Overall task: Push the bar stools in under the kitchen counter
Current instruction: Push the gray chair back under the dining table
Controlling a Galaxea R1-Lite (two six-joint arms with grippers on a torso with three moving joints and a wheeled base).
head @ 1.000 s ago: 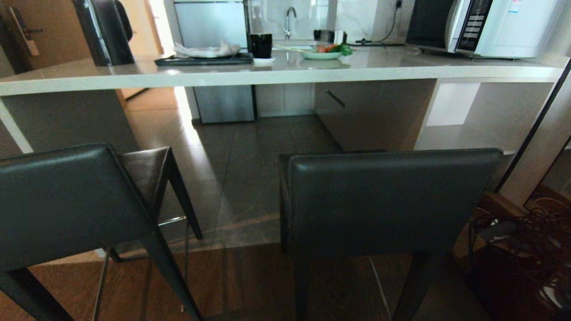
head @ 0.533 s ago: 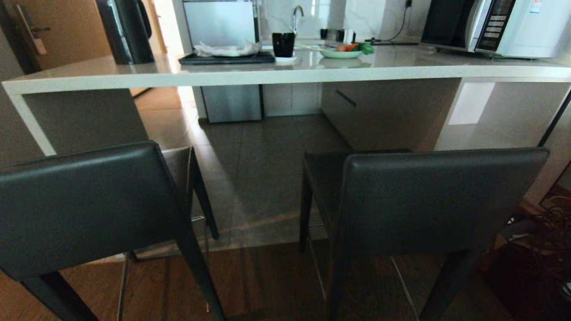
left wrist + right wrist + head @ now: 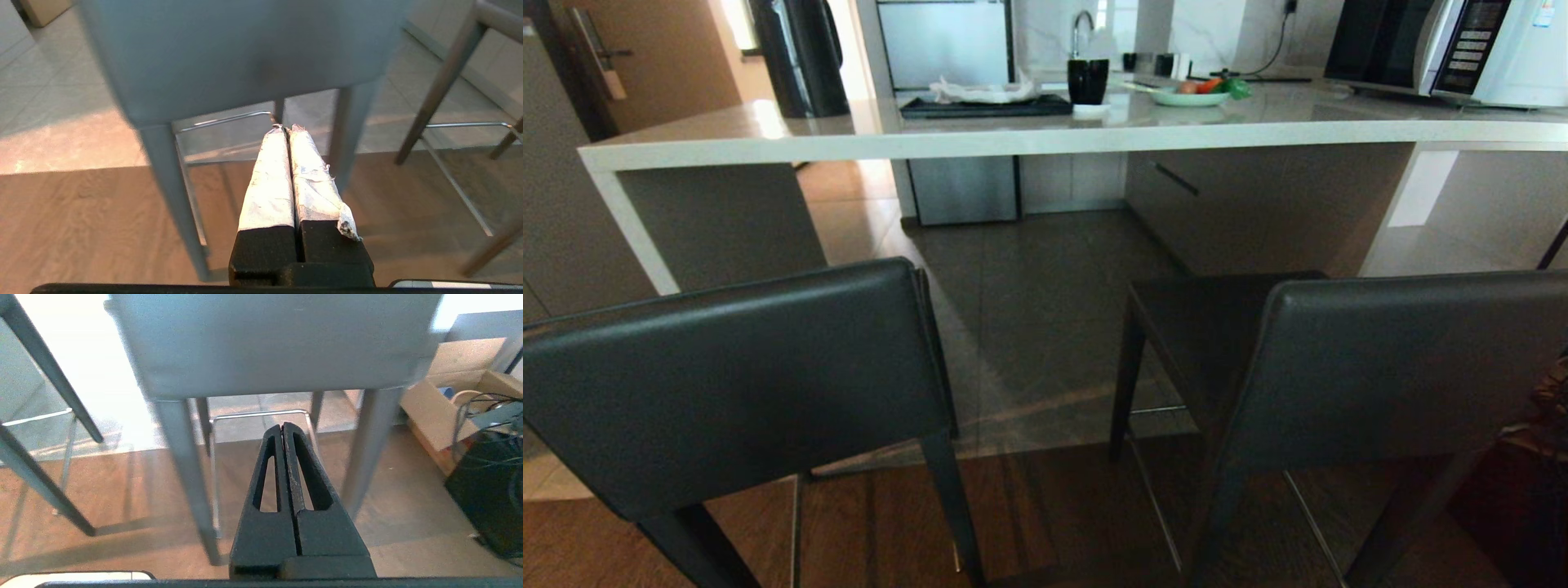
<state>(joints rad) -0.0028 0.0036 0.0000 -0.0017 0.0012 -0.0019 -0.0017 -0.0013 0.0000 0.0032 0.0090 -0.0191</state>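
Two bar stools stand side by side on the floor, pulled out in front of the kitchen counter's tabletop (image 3: 1013, 139). The left stool (image 3: 735, 376) has the left gripper (image 3: 286, 127) low behind its backrest, jaws pressed together and empty. The right stool (image 3: 1405, 367) has the right gripper (image 3: 282, 425) likewise behind it, jaws closed, touching nothing.

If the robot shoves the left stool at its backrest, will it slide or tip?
Probably tip-prone: the left stool is tall on thin legs, so a high push levers it. It looks rigid. The floor changes from wood to tile, which may snag.
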